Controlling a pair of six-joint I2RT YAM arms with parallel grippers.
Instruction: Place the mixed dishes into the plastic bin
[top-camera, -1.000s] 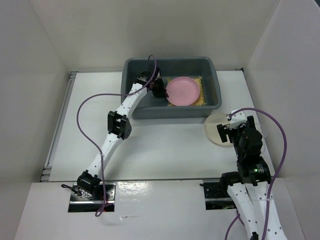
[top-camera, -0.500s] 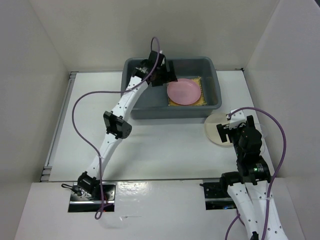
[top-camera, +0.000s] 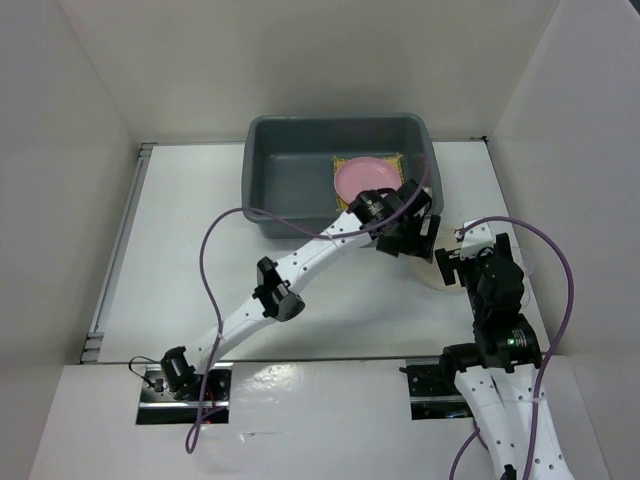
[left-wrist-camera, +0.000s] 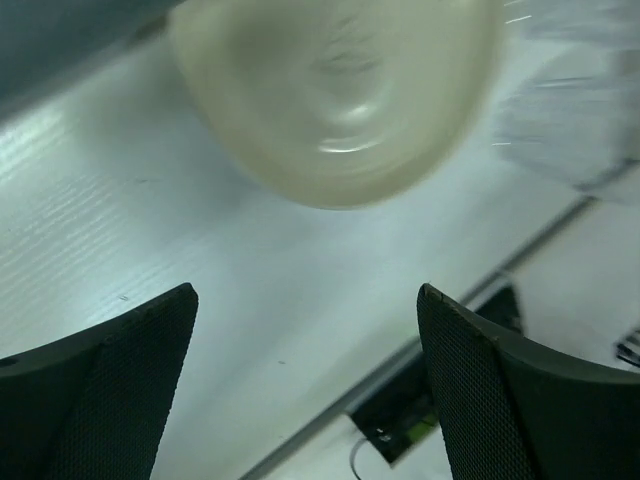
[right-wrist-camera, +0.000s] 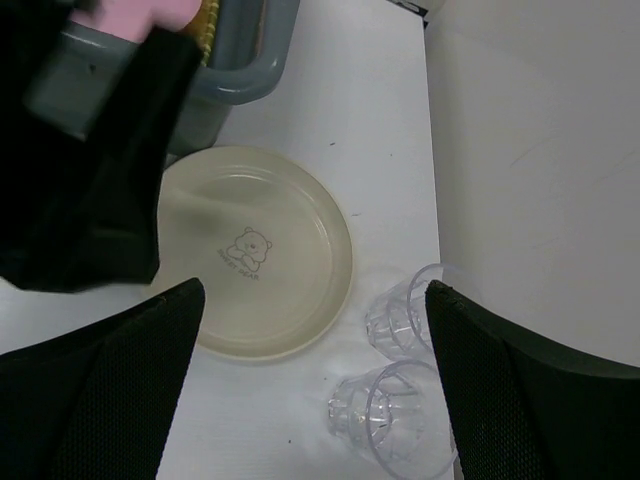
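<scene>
Step in hand: we judge it to be the pickup of the cream plate (right-wrist-camera: 255, 250), the left gripper (left-wrist-camera: 307, 292) having the approach.
How to do it well: we would lower the left jaws over one edge of the plate, one finger under the lip and one above, then close firmly. A flat plate on a smooth table (top-camera: 200, 230) may slide away, so come in low and slowly. We would keep the right gripper (right-wrist-camera: 315, 288) high and clear, since the two arms crowd the same spot.
Right jaws: spread wide, holding nothing and touching nothing. The plate lies below them and a little toward the left finger.
First clear cup (right-wrist-camera: 392, 412): upright, below the right finger's side, beside the plate.
Second clear cup (right-wrist-camera: 405, 318): upright just beyond the first, near the plate's rim. We cannot tell whether it touches.
Left jaws: spread wide and empty. The plate sits ahead of them, between the two fingers' lines, blurred in the left wrist view, no contact seen.
Plastic bin (top-camera: 290, 180): just beyond the left jaws, its near right corner closest.
Pink plate (top-camera: 365, 178): in the bin, past the left jaws.
Yellow mat (top-camera: 341, 162): under the pink plate.
</scene>
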